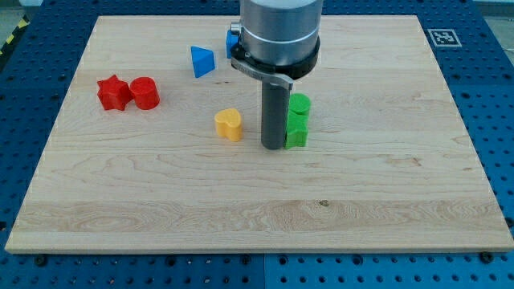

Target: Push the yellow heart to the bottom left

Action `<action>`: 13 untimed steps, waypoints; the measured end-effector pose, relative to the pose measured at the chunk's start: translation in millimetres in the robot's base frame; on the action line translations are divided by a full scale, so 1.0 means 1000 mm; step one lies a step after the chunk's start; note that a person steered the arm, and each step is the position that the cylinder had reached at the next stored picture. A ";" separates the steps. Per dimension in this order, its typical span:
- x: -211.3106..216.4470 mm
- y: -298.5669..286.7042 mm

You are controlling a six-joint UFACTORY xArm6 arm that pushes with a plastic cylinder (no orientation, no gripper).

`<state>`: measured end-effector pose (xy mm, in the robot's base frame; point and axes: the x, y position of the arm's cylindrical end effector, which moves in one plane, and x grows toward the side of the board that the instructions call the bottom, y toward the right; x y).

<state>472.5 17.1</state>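
Since we carry no fingers at all, only a straight dark rod, there is nothing to hold apart, together or clamped; everything depends on where our tip (273, 147) meets the block. Right now the tip rests on the table (385, 201) just to the view's right of the yellow heart (229, 124), with a narrow strip of bare wood between them, so we are not touching it. On the tip's other side, touching or very nearly so, stand two green blocks (298, 120), one behind the other; their shapes are hard to make out behind the rod.

The heart sits near the middle of the table, a little toward the view's left, well apart from the bottom left corner. To send it there we judge that the push must run diagonally, down and to the left. From the present spot a plain leftward shove would slide it sideways only. Better to bring the tip round to the heart's upper right side first, then press through its middle so it does not spin off.

A red star (113, 92) and a red cylinder (145, 92) lie far up on the left, and a blue block (201, 61) nearer the top; none crosses the intended path.
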 end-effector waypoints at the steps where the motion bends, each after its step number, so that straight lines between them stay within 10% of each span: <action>1: -0.022 0.000; 5: -0.028 -0.094; 13: 0.122 -0.151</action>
<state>594.2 -133.5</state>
